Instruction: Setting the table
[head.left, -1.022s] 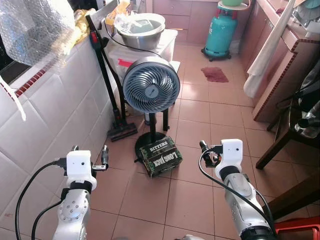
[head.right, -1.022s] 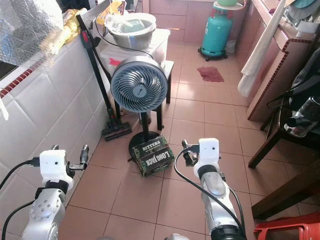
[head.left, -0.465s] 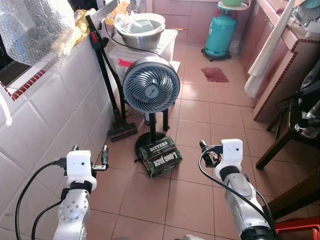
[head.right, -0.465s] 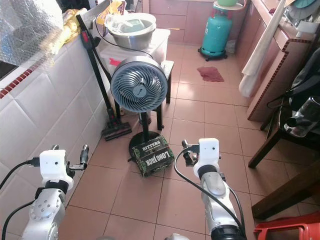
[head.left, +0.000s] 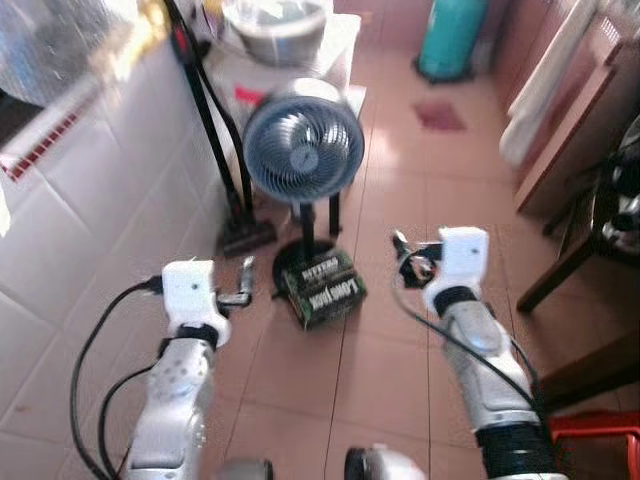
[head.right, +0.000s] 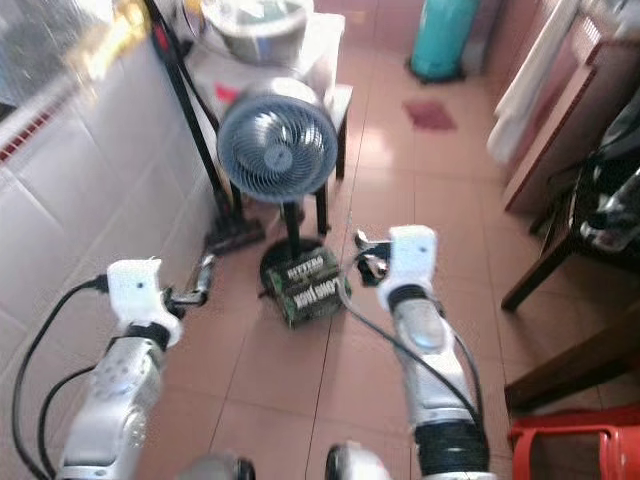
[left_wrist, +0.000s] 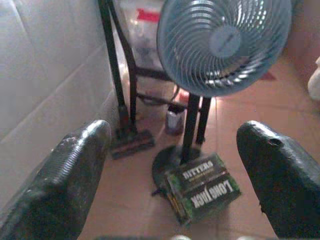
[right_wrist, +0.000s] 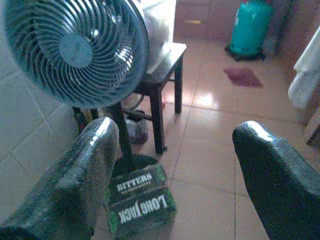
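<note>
Head views, blurred and shifted against the previous half-second: the whole scene has slid and the arms reach further up the frame, so the camera has pitched or the robot has begun to move; the things on the floor have kept their places.

Left gripper (left_wrist: 172, 165) and right gripper (right_wrist: 172, 165) are both raised ahead of the body, fingers spread wide and holding nothing. In the head view they appear at (head.left: 243, 290) and (head.left: 407, 262).

Beyond and between the two pairs of fingers lies a green-and-black printed carton lettered "BITTERS" and "LONG JACK" (left_wrist: 202, 191), flat on the reddish-brown tiled floor (head.left: 390, 370), touching the round black base of a grey-blue round pedestal fan (head.left: 302, 152). Past the left fingers, a black stick vacuum (head.left: 215, 150) leans on the white tiled wall (head.left: 90, 210). Far beyond the right fingers stands a teal gas cylinder (right_wrist: 248, 27).

No tableware or table top can be identified within reach; a dark wooden chair (head.left: 585, 235) stands off to the right. Judgement: the task is at an early, searching stage, and the view shift suggests reorientation, not a grasp.
</note>
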